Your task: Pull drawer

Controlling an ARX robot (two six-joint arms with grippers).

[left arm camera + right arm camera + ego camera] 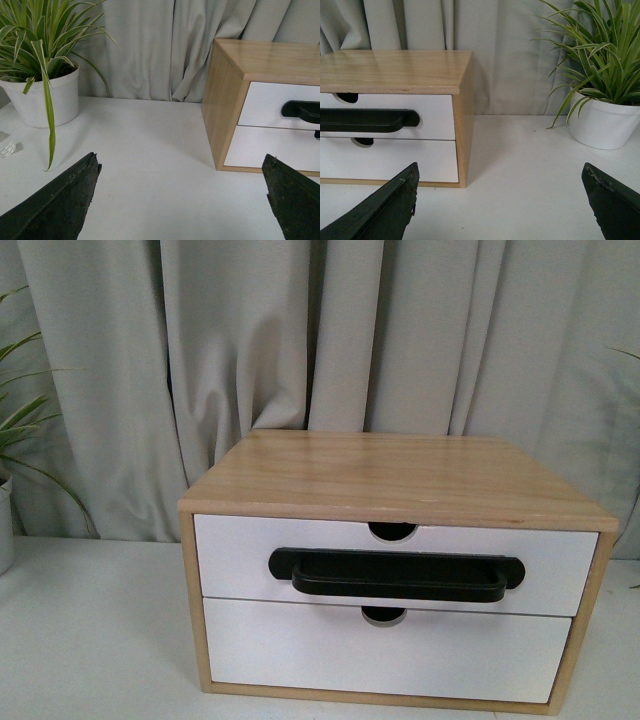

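Note:
A light wood cabinet (395, 475) stands on the white table in the front view. Its upper drawer (240, 560) has a white front, a long black bar handle (397, 575) and a semicircular notch (392, 531); it sits shut, flush with the frame. Neither arm shows in the front view. My left gripper (182, 165) is open over bare table, with the drawer (262, 105) off to one side. My right gripper (500, 172) is also open with nothing between its fingers; the drawer's handle (367, 120) lies beyond one finger (385, 212).
Below it sits a plain white drawer (385, 650) with no handle. Grey curtains (300, 330) hang behind the cabinet. A potted striped plant (42, 90) stands to the cabinet's left, another plant in a white pot (605, 122) to its right.

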